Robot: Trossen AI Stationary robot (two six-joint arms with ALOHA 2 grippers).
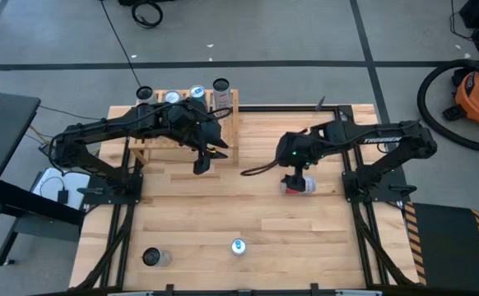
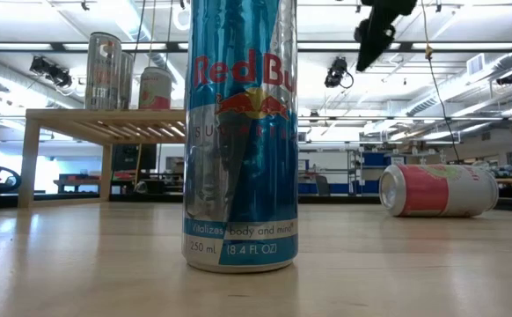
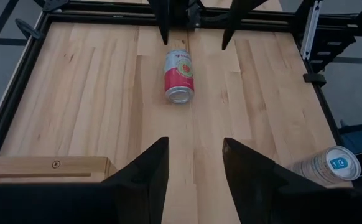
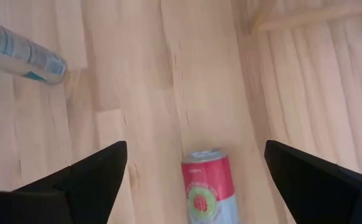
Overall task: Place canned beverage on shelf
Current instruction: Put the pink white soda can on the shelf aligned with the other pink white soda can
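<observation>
Right gripper point(image 4: 193, 168) is hanging spread wide over the fallen pink can point(image 4: 209, 190); left gripper point(image 1: 201, 164) is sitting part open, empty beside the shelf point(image 1: 231, 115).

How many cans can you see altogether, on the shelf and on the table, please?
7: four upright on the shelf (), though the left arm may hide more; a pink can lying under the right gripper; two upright near the front edge ().
</observation>
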